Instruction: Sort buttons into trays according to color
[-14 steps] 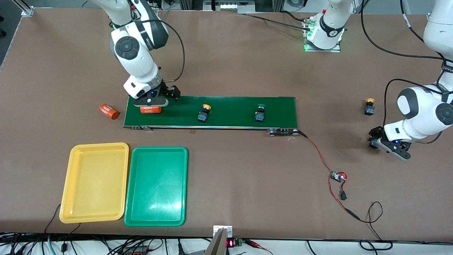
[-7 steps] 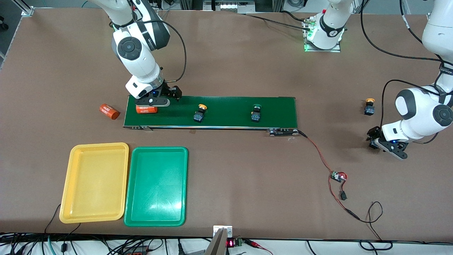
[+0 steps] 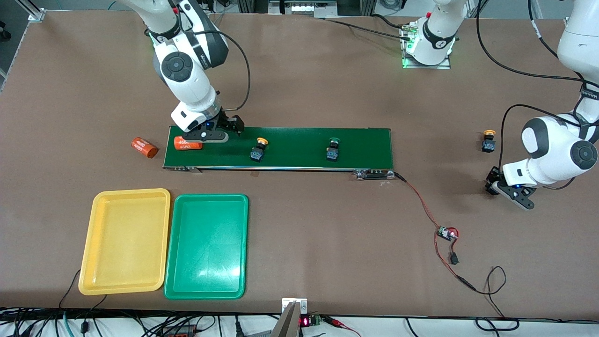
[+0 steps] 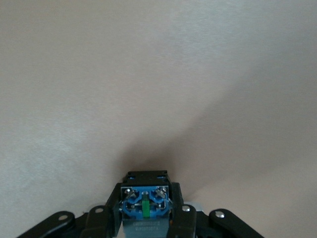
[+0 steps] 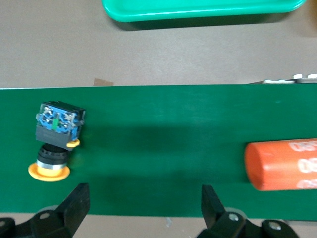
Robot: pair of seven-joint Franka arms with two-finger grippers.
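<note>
Gripping now: my left gripper (image 3: 497,183) is closed on the held button (image 4: 146,207), low at the table (image 3: 327,224) toward the left arm's end, well apart from the conveyor belt (image 3: 290,157).
Held button: I see its black body and blue terminal block with a green strip; its cap is hidden, so I cannot confirm the colour.
Step in hand: I judge it a pick, with the lift not yet begun.
Doing it well: I want to lift straight up and check that the body sits square between the jaws. I should also read the cap colour before I commit to a tray.
Left arm pose: elbow folded high, wrist tilted down and toward the belt.
Right gripper (image 5: 143,210): its jaws stand wide with nothing between them, well above the belt. Below it lie the yellow button on the belt (image 5: 53,144) and the orange cylinder (image 5: 282,166).
Right arm pose: reaching down steeply from its base.
Other buttons: the green button on the belt (image 3: 333,150) stands mid-belt. The loose yellow button (image 3: 488,142) stands on the table, farther from the front camera than my left gripper.
Trays: the yellow tray (image 3: 98,243) and green tray (image 3: 206,292) lie side by side nearer the front camera, toward the right arm's end. Neither holds anything.
</note>
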